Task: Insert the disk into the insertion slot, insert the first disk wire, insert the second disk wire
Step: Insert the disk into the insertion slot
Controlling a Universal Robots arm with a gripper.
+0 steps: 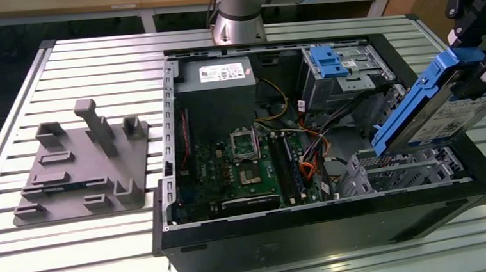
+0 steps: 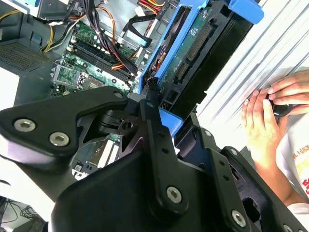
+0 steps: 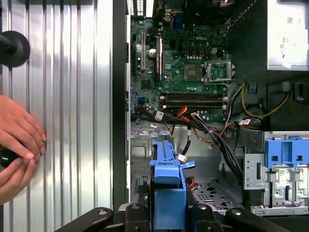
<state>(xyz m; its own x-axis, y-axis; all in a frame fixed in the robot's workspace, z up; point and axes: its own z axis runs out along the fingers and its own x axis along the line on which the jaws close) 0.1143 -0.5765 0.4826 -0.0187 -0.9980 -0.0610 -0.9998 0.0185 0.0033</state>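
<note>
Grey metal hard drive in a bright blue plastic carrier, the disk (image 1: 434, 113), hangs tilted, its upper end clamped between the fingers of the black gripper (image 1: 476, 71). Its lower end is near the top of the silver perforated insertion slot (image 1: 399, 170), inside the open black computer case (image 1: 318, 233). A person's hands (image 3: 17, 145) rest on the slatted metal table (image 1: 92, 63).
</note>
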